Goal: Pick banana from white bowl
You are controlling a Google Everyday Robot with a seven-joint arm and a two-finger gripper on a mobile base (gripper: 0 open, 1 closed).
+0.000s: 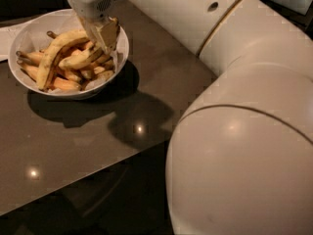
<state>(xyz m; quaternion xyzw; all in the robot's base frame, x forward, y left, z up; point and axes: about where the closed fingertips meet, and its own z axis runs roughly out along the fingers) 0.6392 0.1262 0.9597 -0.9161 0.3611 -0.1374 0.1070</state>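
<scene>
with your pale plastic gripper [100, 43], its grip i cannot tell, at the round white bowl's [27, 35] right side, you risk dragging orange bananas [66, 84] out with the curved yellow-green banana [80, 58].

table [161, 87]: dark brown-grey, glossy top. Two small glints on it, one near centre, one at 8 o'clock. Its front edge runs diagonally from 8 o'clock up toward centre. white bowl [30, 27] sits directly on it at 10 o'clock, with its shadow spreading below it toward 6 o'clock. A flat white sheet [7, 39] lies at the 10 o'clock edge, just beside the bowl's left rim; contact unclear. gripper [101, 37] is at 11 o'clock, over the bowl's right side.
</scene>
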